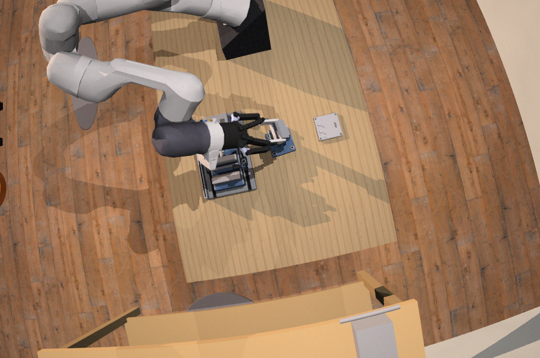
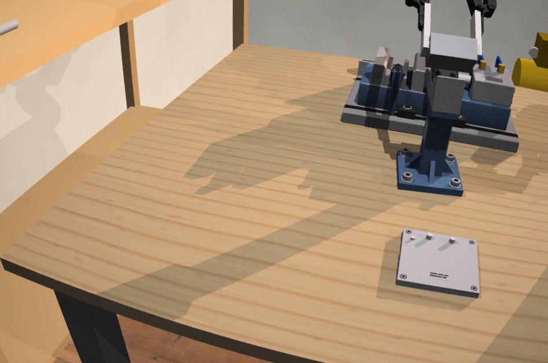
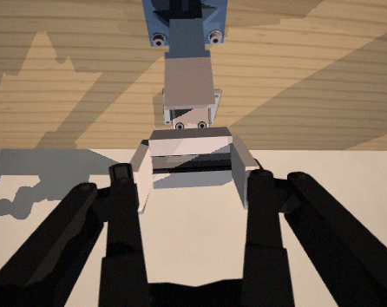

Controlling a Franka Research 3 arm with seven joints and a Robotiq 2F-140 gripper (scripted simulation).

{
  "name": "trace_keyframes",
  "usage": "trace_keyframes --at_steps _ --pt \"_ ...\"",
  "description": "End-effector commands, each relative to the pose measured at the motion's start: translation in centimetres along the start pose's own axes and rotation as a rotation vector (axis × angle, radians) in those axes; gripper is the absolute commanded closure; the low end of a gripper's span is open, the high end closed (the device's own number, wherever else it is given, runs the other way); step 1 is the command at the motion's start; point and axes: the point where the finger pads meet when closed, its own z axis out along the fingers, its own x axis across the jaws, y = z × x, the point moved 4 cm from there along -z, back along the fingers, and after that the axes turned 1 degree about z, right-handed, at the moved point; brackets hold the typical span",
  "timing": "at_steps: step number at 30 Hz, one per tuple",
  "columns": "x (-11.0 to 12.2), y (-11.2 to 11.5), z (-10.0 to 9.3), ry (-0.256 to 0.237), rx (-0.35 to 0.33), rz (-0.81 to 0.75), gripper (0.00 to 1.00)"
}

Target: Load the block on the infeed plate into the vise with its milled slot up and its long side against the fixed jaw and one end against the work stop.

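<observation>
My gripper [image 1: 273, 131] is shut on the part across its ends. The part [image 2: 453, 50] [image 3: 190, 179] is a grey block; its dark slot faces back toward the gripper in the wrist view. It is at the V-block [image 2: 444, 95] [image 3: 189, 82], a grey block on a blue post; I cannot tell whether they touch. The vise [image 2: 491, 139] [image 1: 252, 184] stands behind, open, with its fixed jaw [image 2: 380, 66] [image 1: 226, 177] on the far side from the air cylinder [image 2: 493, 84]. The moving jaw [image 2: 417, 75] is partly visible. The vise's low bars are hard to make out.
The infeed plate [image 1: 327, 128] [image 2: 438, 257] lies in front of the V-block, with three small pins and no part on it. The post's blue foot [image 2: 405, 184] [image 1: 285, 149] is bolted between plate and vise. A yellow object [image 2: 529, 75] stands behind at the right.
</observation>
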Motion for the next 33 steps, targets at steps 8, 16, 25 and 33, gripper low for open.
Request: trace_keyframes --at_steps 8,16,25,33 --pt "0.10 0.28 -0.03 0.001 -0.001 -0.001 1.00" --pt "0.09 0.30 -0.01 0.002 0.004 -0.001 1.00" --pt "0.07 0.34 0.03 0.002 0.017 -0.001 1.00" --pt "0.00 0.44 0.11 0.001 0.047 -0.001 1.00"
